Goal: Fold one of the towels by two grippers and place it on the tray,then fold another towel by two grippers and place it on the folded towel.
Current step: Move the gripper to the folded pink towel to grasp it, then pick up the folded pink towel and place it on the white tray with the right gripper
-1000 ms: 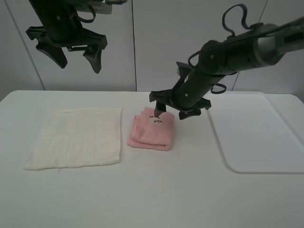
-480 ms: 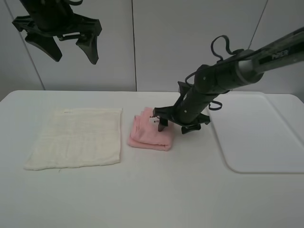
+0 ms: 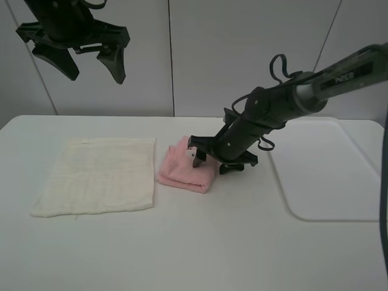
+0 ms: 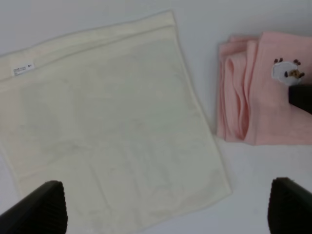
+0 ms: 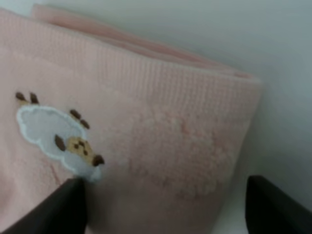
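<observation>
The pink towel (image 3: 180,171) lies folded into a thick bundle on the table, its embroidered mark facing up. My right gripper (image 3: 211,164) reaches low across the bundle's right end. One finger rests on top beside the mark, the other stands off the edge near the table. In the right wrist view the pink towel (image 5: 170,122) fills the gap between the widely spread jaws of the right gripper (image 5: 175,204). The cream-white towel (image 3: 97,176) lies flat to the left. My left gripper (image 3: 95,76) hangs open high above it, holding nothing. The tray (image 3: 327,170) sits empty on the right.
In the left wrist view the cream-white towel (image 4: 107,122) and the pink towel (image 4: 253,97) lie side by side with a narrow strip of table between them. White wall panels stand behind the table.
My right gripper has dropped and pushed in over the pink bundle, its jaws narrowing a little, and the bundle has slid slightly left. The left gripper rose, then held still.
</observation>
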Tool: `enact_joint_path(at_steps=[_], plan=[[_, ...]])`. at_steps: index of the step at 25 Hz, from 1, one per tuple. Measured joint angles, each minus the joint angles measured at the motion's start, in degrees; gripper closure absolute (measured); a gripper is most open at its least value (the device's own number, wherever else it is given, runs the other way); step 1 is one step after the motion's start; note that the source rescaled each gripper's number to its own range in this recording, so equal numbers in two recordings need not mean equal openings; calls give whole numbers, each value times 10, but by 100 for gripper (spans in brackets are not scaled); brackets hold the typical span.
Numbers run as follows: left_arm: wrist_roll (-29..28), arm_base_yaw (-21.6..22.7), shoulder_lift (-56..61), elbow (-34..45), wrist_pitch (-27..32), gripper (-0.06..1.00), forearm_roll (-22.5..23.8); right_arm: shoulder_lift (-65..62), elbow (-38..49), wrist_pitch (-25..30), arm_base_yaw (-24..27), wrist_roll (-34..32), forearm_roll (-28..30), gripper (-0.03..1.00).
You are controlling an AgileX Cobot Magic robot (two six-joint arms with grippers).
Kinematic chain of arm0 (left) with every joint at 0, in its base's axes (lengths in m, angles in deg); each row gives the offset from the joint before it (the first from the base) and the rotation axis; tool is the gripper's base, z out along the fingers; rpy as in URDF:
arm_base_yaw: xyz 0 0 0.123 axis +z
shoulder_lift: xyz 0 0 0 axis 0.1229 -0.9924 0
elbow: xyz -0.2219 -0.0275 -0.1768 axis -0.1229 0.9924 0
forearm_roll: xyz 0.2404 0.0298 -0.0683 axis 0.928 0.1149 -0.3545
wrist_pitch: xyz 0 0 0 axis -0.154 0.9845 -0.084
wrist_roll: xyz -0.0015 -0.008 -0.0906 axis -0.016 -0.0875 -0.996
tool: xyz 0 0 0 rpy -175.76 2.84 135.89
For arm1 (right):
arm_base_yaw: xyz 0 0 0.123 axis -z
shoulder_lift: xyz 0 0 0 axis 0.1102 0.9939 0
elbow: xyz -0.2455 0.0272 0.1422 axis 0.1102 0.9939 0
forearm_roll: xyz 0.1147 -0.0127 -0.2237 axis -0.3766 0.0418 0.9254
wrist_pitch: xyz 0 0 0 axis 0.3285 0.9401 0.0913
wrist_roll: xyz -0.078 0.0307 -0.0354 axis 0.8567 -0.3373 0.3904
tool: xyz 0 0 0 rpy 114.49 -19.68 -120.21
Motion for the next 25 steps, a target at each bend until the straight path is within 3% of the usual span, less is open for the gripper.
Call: enact_joint_path(at_steps=[3, 8, 11, 18, 25], plan=[[0, 0, 0, 0, 0, -6, 0, 2, 0, 1, 0, 1, -4, 45], [0, 0, 0, 0, 0, -6, 0, 6, 0, 3, 0, 1, -13, 79], [0, 0, 0, 0, 0, -6, 0, 6, 0, 3, 0, 1, -15, 90], [0, 0, 0, 0, 0, -6, 0, 4, 0, 2, 0, 7, -15, 92], [0, 0, 0, 0, 0, -6, 0, -46, 2, 31, 0, 8, 44, 93]])
